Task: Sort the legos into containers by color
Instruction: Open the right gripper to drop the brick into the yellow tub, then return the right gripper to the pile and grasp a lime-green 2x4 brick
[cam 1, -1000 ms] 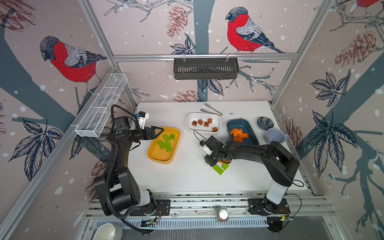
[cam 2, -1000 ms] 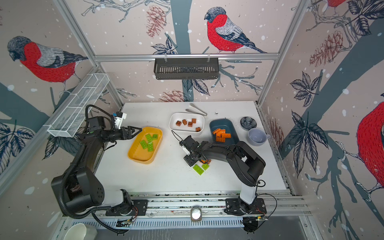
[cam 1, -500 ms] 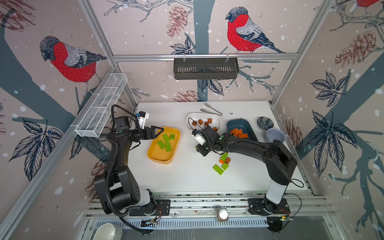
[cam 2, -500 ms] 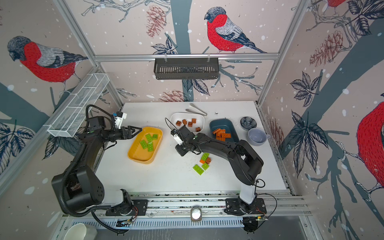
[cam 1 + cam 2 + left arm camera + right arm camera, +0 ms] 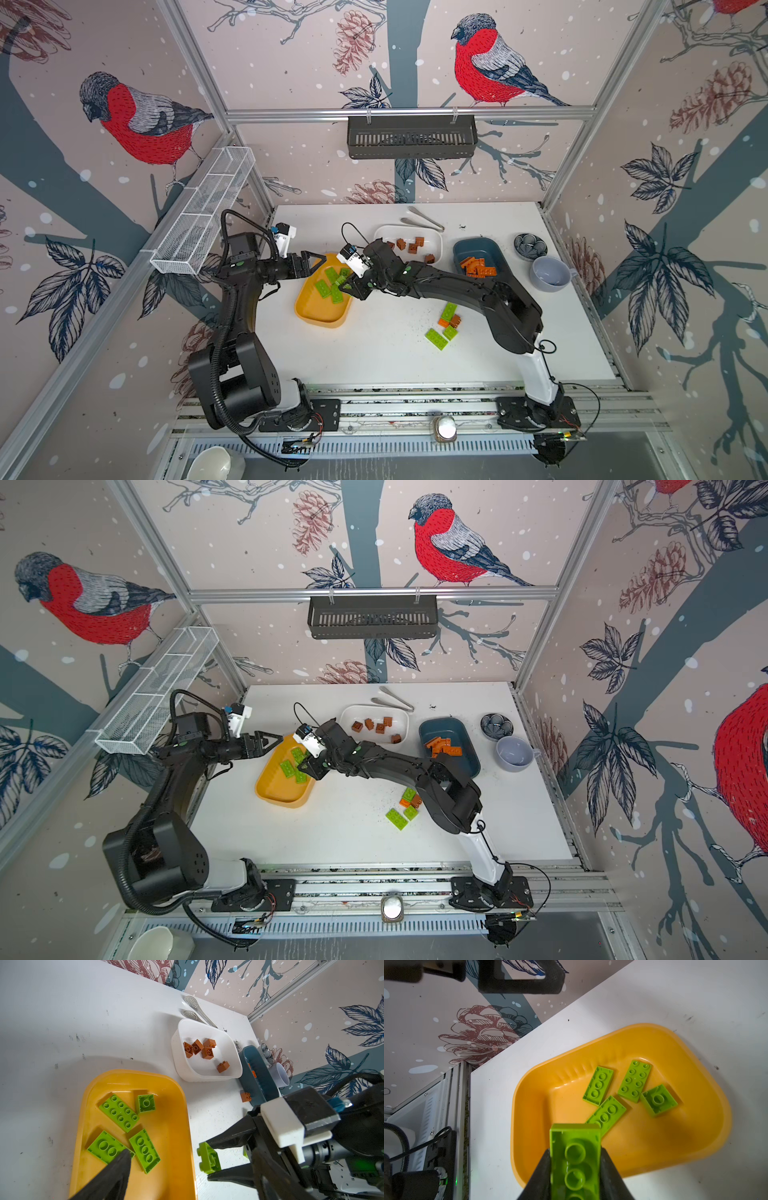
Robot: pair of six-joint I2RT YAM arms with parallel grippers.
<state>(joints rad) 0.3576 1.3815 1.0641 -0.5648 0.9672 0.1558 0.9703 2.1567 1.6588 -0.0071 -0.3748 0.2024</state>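
The right gripper (image 5: 575, 1150) has its fingers closed on one lime green brick (image 5: 575, 1167), pressing on its two long sides. In the right wrist view the hollow underside of this brick faces the camera, and its long axis runs along the fingers, with the free end pointing out toward the yellow tub (image 5: 695, 1053). In both top views this gripper (image 5: 347, 286) is at the right edge of that tub (image 5: 320, 320). Whether the brick's end is above the inside of the tub or only above the rim, I cannot say surely.

Four green bricks (image 5: 633, 1081) lie flat in the yellow tub, three long and one square, with their long axes in different directions.

The left gripper (image 5: 318, 262) hangs over the far left corner of the yellow tub with its fingers spread wide, and it holds nothing.

Brown cubes (image 5: 415, 245) are in the white tub (image 5: 434, 237), and orange bricks (image 5: 478, 266) are in the teal tub (image 5: 496, 251). A small group of loose bricks (image 5: 436, 338), green, orange and brown, lies on the table (image 5: 374, 353) near the right arm.
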